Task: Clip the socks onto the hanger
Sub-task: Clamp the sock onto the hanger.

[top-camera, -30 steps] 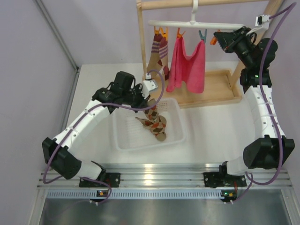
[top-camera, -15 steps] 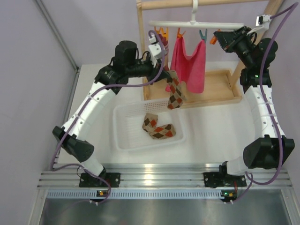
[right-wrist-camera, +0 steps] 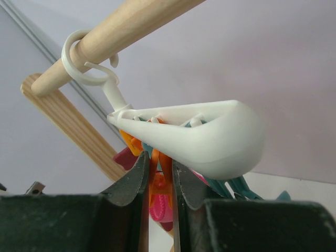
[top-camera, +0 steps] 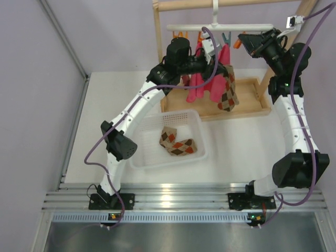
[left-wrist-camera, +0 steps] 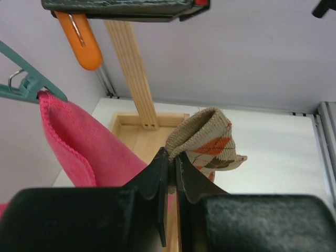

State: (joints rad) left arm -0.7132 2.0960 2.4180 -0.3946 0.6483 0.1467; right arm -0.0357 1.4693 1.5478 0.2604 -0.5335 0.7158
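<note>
My left gripper (top-camera: 217,67) is shut on the cuff of one argyle sock (top-camera: 227,90), which dangles below the white hanger (top-camera: 236,27), just left of its right end. In the left wrist view my gripper (left-wrist-camera: 172,158) pinches the folded cuff of this sock (left-wrist-camera: 207,140) below an orange clip (left-wrist-camera: 83,38). A second argyle sock (top-camera: 177,143) lies in the white basket (top-camera: 137,157). My right gripper (top-camera: 242,43) is shut on the orange clip at the hanger's right end, squeezing it (right-wrist-camera: 161,160) under the white bar (right-wrist-camera: 210,137).
A pink cloth (top-camera: 198,79) hangs from a teal clip (left-wrist-camera: 26,84) beside the held sock. The wooden rack frame (top-camera: 247,100) stands at the back, its rod (right-wrist-camera: 121,26) carrying the hanger hook. The left arm hides the striped sock.
My left arm has lifted one argyle sock out of the basket and carried it up and right to the hanger. The right gripper has stayed on the orange clip.
</note>
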